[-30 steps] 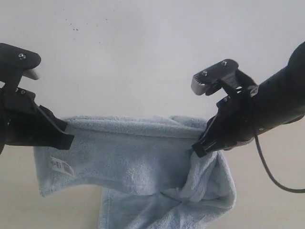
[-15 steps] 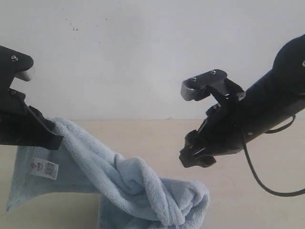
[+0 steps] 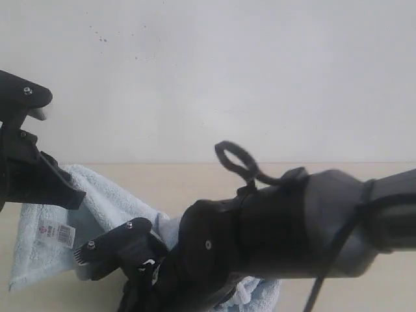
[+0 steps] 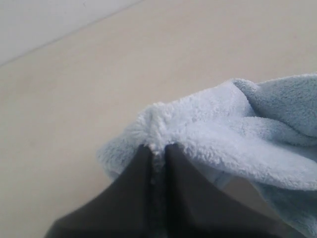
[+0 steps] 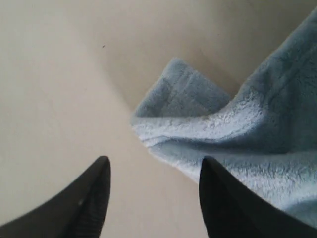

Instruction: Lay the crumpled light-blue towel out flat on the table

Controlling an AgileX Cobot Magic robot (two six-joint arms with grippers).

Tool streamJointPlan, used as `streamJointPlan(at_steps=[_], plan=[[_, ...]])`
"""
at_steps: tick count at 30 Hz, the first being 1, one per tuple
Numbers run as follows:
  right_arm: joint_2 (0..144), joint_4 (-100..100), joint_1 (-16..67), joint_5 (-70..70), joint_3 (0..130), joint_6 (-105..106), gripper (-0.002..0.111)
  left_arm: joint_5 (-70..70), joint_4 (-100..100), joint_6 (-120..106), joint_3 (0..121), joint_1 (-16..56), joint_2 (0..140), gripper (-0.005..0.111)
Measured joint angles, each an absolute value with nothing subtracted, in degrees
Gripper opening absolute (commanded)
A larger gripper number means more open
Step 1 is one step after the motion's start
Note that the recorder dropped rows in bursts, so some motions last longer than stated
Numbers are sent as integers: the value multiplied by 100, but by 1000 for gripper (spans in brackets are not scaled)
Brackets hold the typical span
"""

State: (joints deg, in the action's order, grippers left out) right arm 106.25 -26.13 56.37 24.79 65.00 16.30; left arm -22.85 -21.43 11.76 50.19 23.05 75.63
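L gripper (image 4: 157,148) clamped tight on towel (image 4: 223,134) edge, held up at 9 o'clock in ext. view. Rest of towel bunched on table (image 5: 49,74), label (image 3: 55,233) showing. R gripper (image 5: 153,163) at approx 7 o'clock, jaws wide w/ nothing between, low over table just beside a towel corner.

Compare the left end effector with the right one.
The left end effector is shut, pinching a fold of the towel; the right end effector is open and holds nothing. The left holds the cloth up off the table; the right hangs over the table beside a towel corner. Both are dark.
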Motion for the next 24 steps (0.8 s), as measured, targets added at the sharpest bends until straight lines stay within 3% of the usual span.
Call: streamJointPlan(at_steps=[11, 20, 24], plan=[[11615, -2098, 5646, 2124, 7382, 465, 51, -2199, -2143, 1287, 5019, 2264, 7755, 4], [11717, 842, 5646, 2870, 7589, -2077, 51, -2186, -2143, 1287, 5019, 2264, 7755, 4], [11745, 1226, 5646, 2898, 7589, -2561, 51, -2186, -2143, 1300, 5019, 2264, 7755, 4]])
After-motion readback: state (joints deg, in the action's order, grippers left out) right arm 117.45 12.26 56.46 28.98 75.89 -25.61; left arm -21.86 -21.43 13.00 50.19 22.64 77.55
